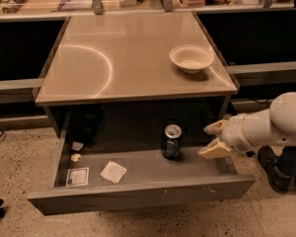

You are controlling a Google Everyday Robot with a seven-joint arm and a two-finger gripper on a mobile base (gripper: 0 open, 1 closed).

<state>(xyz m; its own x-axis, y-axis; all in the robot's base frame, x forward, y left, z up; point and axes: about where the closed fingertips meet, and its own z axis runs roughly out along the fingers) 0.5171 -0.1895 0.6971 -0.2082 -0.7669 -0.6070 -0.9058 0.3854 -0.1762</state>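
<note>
A dark soda can (171, 141) stands upright in the open drawer (138, 187), toward its back right. My gripper (211, 140) hangs at the drawer's right side, just right of the can and apart from it. Its two pale fingers (215, 150) are spread with nothing between them. The white arm (271, 127) reaches in from the right edge of the view.
A white bowl (191, 58) sits on the tan table top (113, 58) above the drawer. Inside the drawer lie a white paper square (113, 172), a small card (78, 177) and small scraps (76, 157) at the left. Shelves with clutter run along the back.
</note>
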